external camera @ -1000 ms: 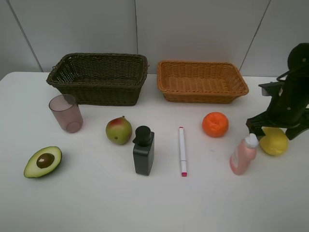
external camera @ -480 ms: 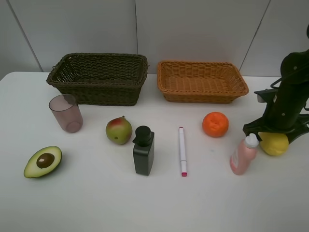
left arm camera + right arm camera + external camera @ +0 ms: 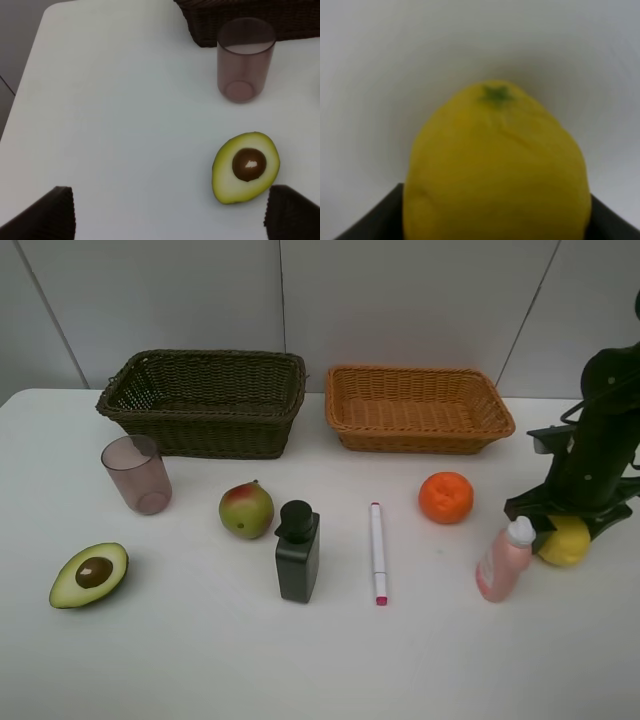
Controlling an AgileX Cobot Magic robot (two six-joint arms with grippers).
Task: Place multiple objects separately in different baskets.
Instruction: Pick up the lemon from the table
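R gripper [image 3: 567,528] has come down on lemon [image 3: 565,543] at table's right side, jaws drawn in from wide to hug it: I read 1st pick underway, not lifted yet; L gripper [image 3: 170,215] wide open, empty.

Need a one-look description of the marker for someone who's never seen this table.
Start at the orange-tan basket at the back of the white table. In front of it, toward the table's middle, lies the marker, flat between the black pump bottle and the orange. It is the only long thin thing: a white stick with pink at both ends.
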